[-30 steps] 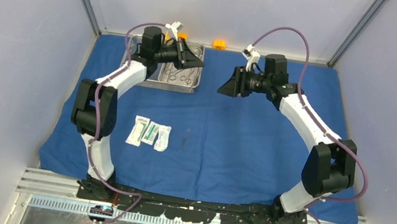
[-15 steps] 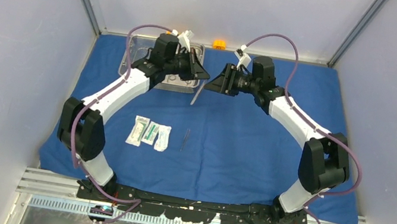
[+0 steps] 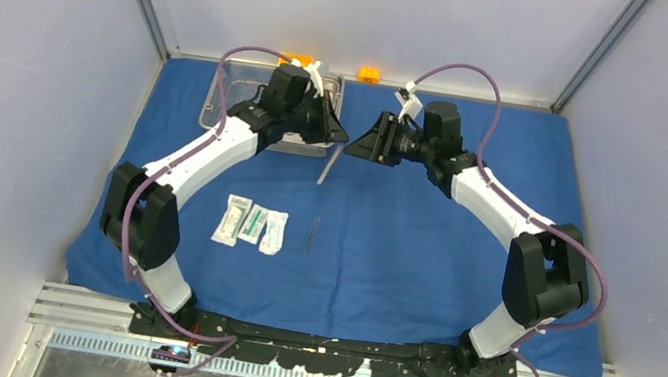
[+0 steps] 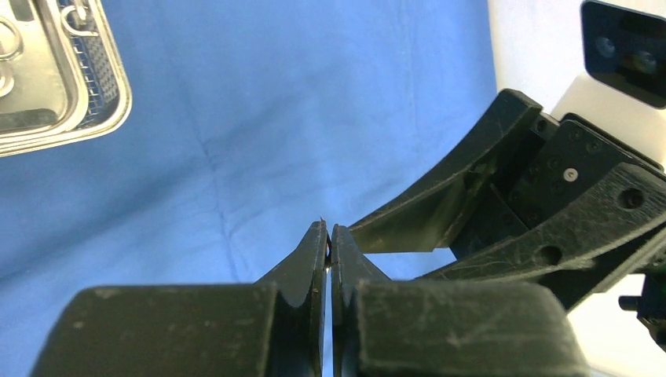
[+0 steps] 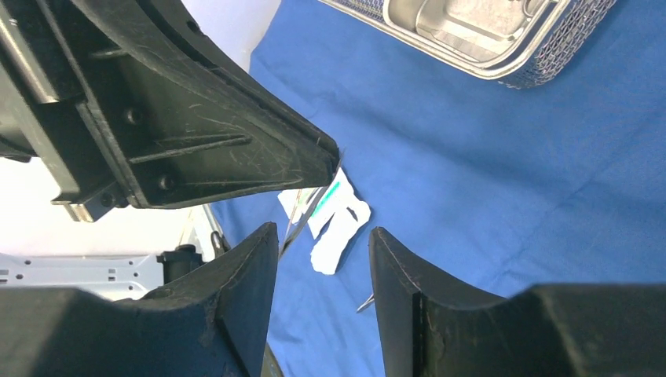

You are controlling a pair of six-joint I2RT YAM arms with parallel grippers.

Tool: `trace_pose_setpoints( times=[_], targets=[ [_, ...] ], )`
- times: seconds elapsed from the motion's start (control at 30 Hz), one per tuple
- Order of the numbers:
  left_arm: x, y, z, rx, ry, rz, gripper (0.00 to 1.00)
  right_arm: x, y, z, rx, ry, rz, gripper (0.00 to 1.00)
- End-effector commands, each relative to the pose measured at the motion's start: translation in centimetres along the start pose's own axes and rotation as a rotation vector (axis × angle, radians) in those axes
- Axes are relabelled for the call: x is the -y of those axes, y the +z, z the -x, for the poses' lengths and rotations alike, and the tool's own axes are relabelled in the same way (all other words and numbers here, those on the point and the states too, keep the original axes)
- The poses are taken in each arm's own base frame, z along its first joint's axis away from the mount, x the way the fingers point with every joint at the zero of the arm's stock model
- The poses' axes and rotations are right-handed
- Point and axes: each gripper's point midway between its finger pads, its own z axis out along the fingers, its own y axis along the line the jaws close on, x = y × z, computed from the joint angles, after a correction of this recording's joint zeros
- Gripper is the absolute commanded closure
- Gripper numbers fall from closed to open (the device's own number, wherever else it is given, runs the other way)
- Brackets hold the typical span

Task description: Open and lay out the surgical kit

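The left fingers point(image 3: 340, 136) are pressed together on the top end of a thin steel instrument point(image 3: 330, 165). They hold it in the air over the blue cloth wrap point(image 3: 421, 253) that covers the bench, just off the near right corner of the steel mesh basket point(image 3: 221, 95). From above, the instrument's long axis runs on a slant. Its gripped end is up and to the right, and its free end points down toward the near edge and a little to the left. Whether that tip meets the cloth cannot be told, nor whether the piece is scissors or forceps.

The right fingers point(image 3: 370, 139) stand spread apart with nothing between them, facing the left fingers at close range. In the right wrist view the hanging instrument shows in the gap ahead of them.

The smaller solid steel tray point(image 5: 463, 20) sits inside the basket. Nearer the arms' bases, three white-green packets point(image 3: 248, 224) lie side by side on the cloth. A second thin instrument point(image 3: 310, 235) lies just to their right, its length running roughly near-to-far.
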Motion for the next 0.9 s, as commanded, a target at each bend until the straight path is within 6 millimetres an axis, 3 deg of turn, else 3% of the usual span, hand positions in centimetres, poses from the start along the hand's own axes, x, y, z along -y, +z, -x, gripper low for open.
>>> trace_pose_setpoints(
  times=[0.0,0.27,0.57,0.87],
  targets=[
    [1.0,-0.8,2.2,0.079,0.003,0.018,1.0,-1.8,0.3,1.9,0.062,-0.019,0.054,0.49],
    [0.6,0.0,1.9,0.073,-0.064,0.039,1.0,-2.2,1.5,1.2,0.049,-0.004,0.072,0.51],
    [-0.1,0.9,1.8,0.06,-0.116,0.074,1.0,-1.0,2.9,0.0,0.025,0.037,0.053,0.53],
    [-0.7,1.7,1.4,0.042,-0.13,0.086,1.0,-1.2,3.7,0.0,0.021,0.06,0.08,0.65]
  ],
)
